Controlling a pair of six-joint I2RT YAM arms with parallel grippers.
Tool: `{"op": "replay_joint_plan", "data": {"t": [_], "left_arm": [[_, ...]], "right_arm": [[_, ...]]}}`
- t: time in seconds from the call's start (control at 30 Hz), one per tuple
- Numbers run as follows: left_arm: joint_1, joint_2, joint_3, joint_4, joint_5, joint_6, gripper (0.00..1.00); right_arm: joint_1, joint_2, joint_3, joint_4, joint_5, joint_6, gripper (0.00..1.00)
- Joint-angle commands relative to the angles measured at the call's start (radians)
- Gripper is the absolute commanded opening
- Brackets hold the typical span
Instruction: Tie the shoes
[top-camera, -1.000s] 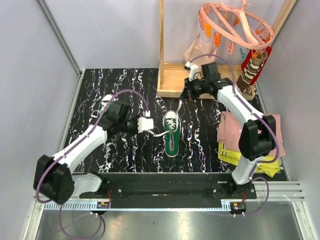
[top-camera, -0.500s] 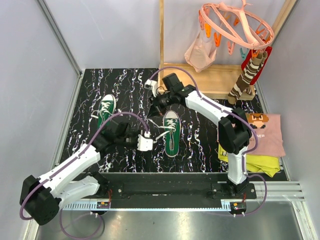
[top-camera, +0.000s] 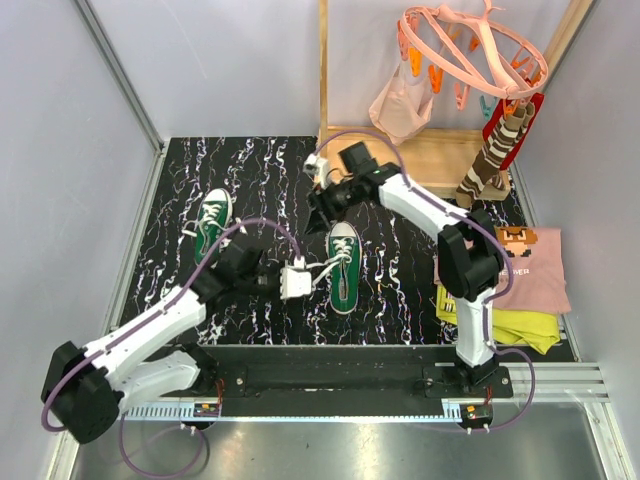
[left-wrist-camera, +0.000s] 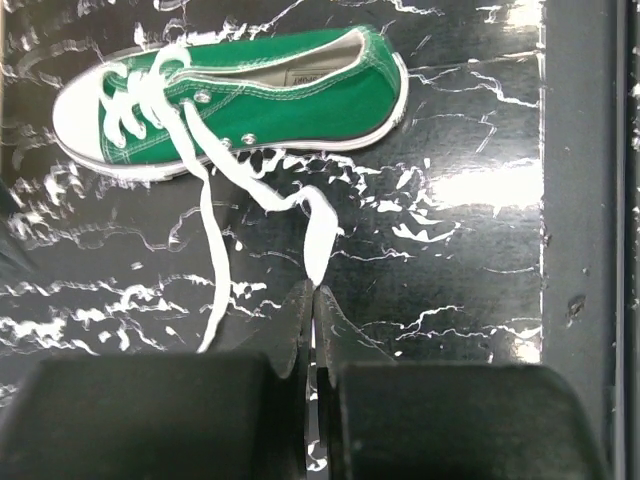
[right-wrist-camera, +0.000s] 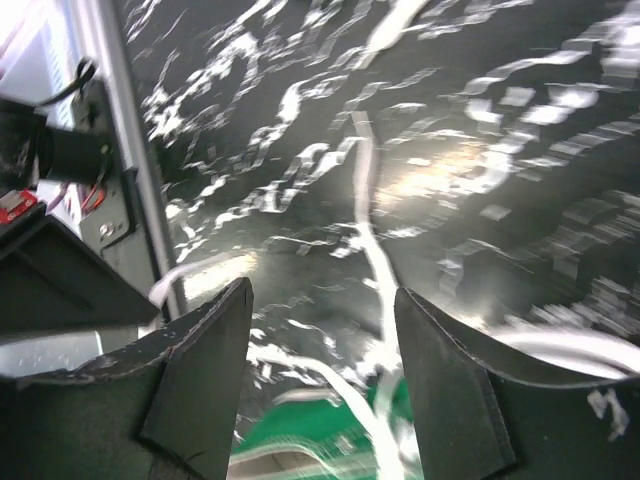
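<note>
Two tools work one shoe. The left tool (left-wrist-camera: 313, 300) stays pinched shut on the end of a white lace (left-wrist-camera: 320, 245), with the green sneaker (left-wrist-camera: 240, 100) just ahead of it. The right tool (right-wrist-camera: 320, 330), over by the wooden rack (top-camera: 323, 80) a second ago, has swung back above the toe and spread wide, holding nothing. Its lace lies slack, likely ready for crossing. The second sneaker (top-camera: 212, 220) waits beyond the left tool on the black marbled table (top-camera: 260, 165), and folded clothes (top-camera: 530, 270) lie well off to the right.
</note>
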Motion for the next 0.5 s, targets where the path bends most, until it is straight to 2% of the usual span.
{"op": "replay_joint_plan", "data": {"t": [0.0,0.13,0.27,0.3,0.47], "left_arm": [[0.075,0.099,0.144,0.084,0.020,-0.186,0.00],[0.207,0.312,0.318,0.095,0.056,-0.265,0.00],[0.235,0.522,0.510,0.027,0.074,-0.297,0.00],[0.243,0.600,0.566,0.006,0.082,-0.310,0.00],[0.290,0.775,0.682,0.012,0.116,-0.438,0.00]], "right_arm": [[-0.113,-0.131,0.043,-0.019,-0.002,-0.027,0.68],[-0.187,-0.237,-0.033,-0.018,0.046,-0.073,0.66],[-0.193,-0.329,-0.168,-0.013,0.086,-0.169,0.61],[-0.193,-0.343,-0.188,-0.009,0.093,-0.180,0.56],[-0.163,-0.440,-0.343,0.123,0.127,-0.218,0.48]]}}
